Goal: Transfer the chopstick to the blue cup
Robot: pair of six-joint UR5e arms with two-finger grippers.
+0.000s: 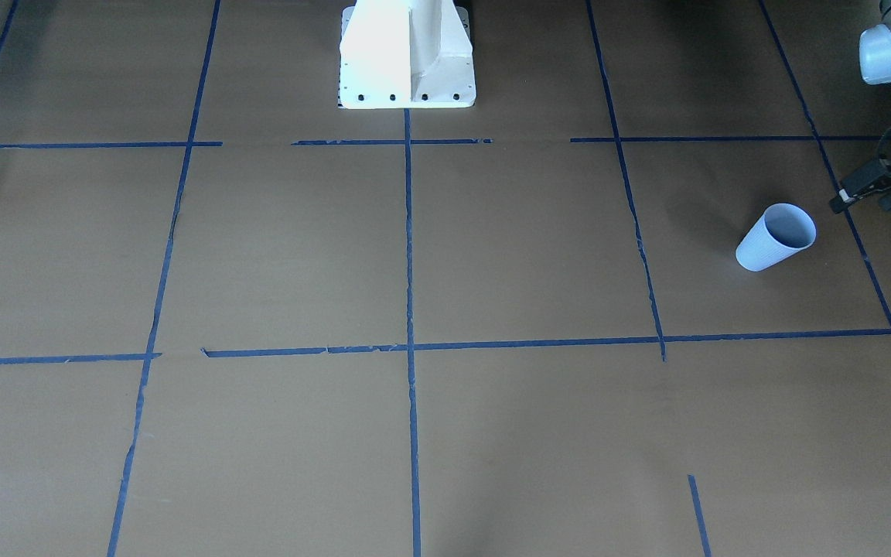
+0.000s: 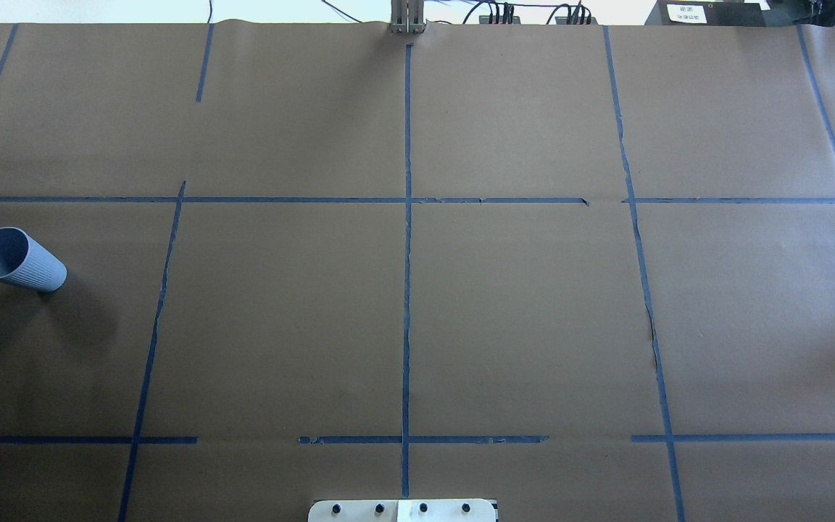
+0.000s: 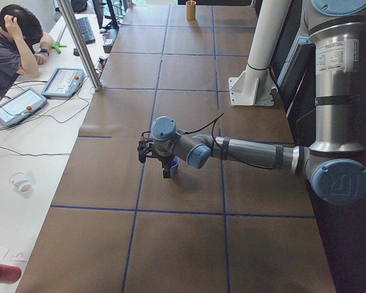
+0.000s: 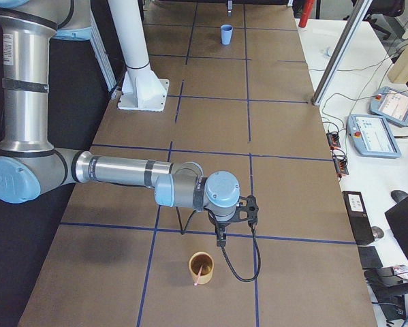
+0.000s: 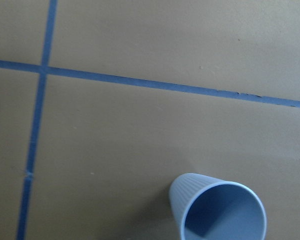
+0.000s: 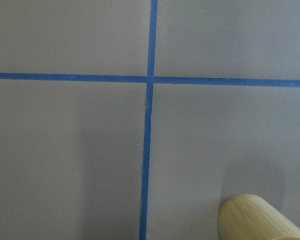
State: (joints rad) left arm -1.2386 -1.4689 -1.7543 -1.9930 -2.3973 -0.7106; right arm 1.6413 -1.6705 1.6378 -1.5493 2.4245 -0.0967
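Note:
The blue cup stands upright near the table's left end; the overhead view and the left wrist view show it holding nothing. My left gripper hangs just beside it, cut off by the frame edge, and it is open. In the exterior left view this gripper points down right next to the cup. A pale pink chopstick leans inside a bamboo cup. My right gripper hovers just above and behind that cup; its state cannot be told.
Blue tape lines cross the brown table. The white robot base stands at mid-table on the robot's side. The bamboo cup's wall shows low in the right wrist view. A person sits at a side desk with tablets and cables.

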